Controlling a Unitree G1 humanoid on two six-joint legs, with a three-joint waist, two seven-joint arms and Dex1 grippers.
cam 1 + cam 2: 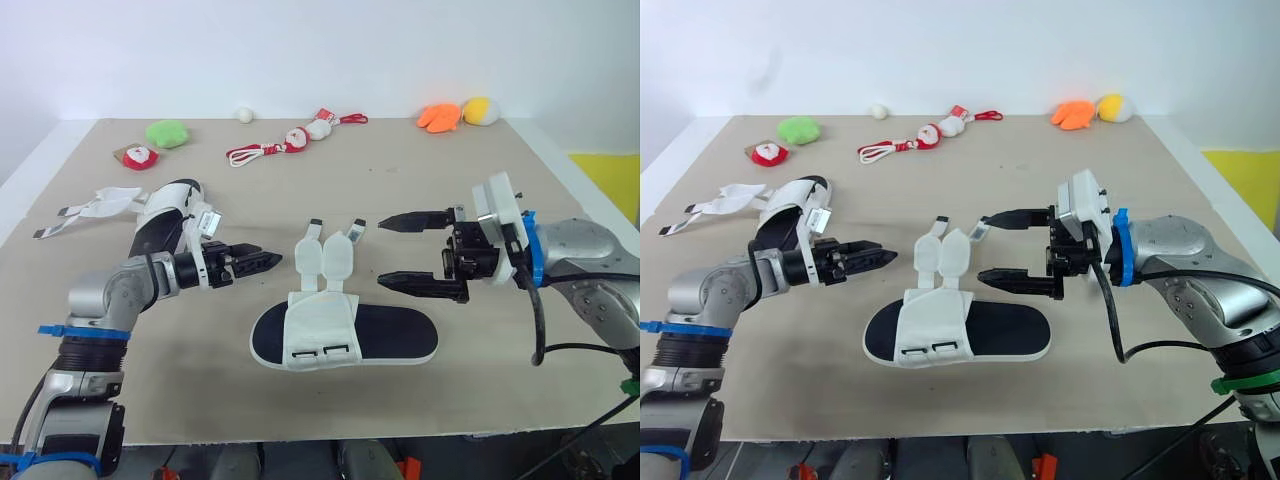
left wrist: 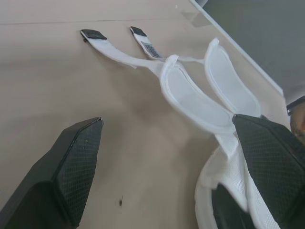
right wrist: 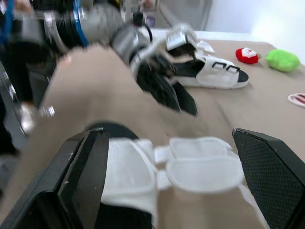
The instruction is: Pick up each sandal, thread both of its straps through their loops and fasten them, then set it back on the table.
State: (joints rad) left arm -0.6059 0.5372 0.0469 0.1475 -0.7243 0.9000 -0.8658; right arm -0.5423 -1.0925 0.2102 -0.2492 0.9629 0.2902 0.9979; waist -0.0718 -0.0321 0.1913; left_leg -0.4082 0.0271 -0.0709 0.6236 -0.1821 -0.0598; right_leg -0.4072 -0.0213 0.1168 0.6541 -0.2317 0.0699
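Left eye view: I am watching the sandal (image 1: 390, 335) lying flat at the middle of the table (image 1: 400, 160). Its long axis is running from 9 to 3 o'clock, and both straps (image 1: 335, 255) are lying unfastened, pointing toward 12. The right gripper (image 1: 405, 252) is hovering just beside the strap tips, which are sitting at its 9 o'clock. Its fingers are standing wide apart and holding nothing. The left gripper (image 1: 262, 262) is facing the straps from the other side, with them at its 3 o'clock. Its wrist view is showing its fingers parted and empty too. I am judging the right arm nearer the strap ends.
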